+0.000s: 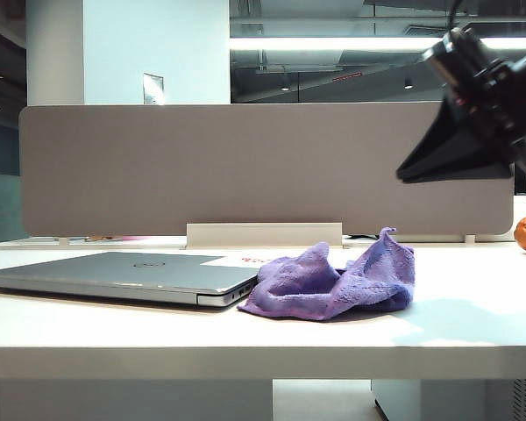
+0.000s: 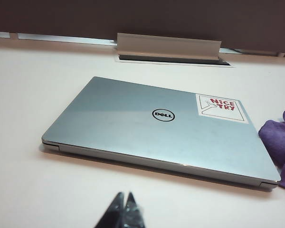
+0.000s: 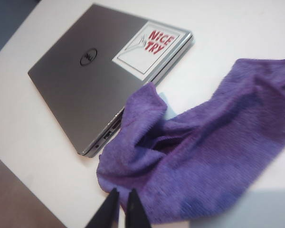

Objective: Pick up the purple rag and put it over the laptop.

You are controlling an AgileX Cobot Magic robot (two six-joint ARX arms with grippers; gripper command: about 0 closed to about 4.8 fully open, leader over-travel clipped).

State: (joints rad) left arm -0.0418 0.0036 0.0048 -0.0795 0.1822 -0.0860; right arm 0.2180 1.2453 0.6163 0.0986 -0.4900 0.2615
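Purple rag (image 3: pixel 213 142) lies crumpled beside the laptop (image 3: pixel 85 80) on the counter (image 1: pixel 473 324). Right claw (image 3: pixel 122 199), narrowly parted, hovers above; left claw (image 2: pixel 125 205) pinched together, empty. Pinching one loose fold might drag the rag unevenly.

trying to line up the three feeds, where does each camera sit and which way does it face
Exterior view: low at the table's front edge, facing the grey divider; laptop left, purple rag beside it, right gripper high on the right.
Left wrist view: low over the table, facing the laptop lid; left gripper shut.
Right wrist view: above, looking down on the rag; right gripper with jaws slightly apart.
All three share laptop and rag.
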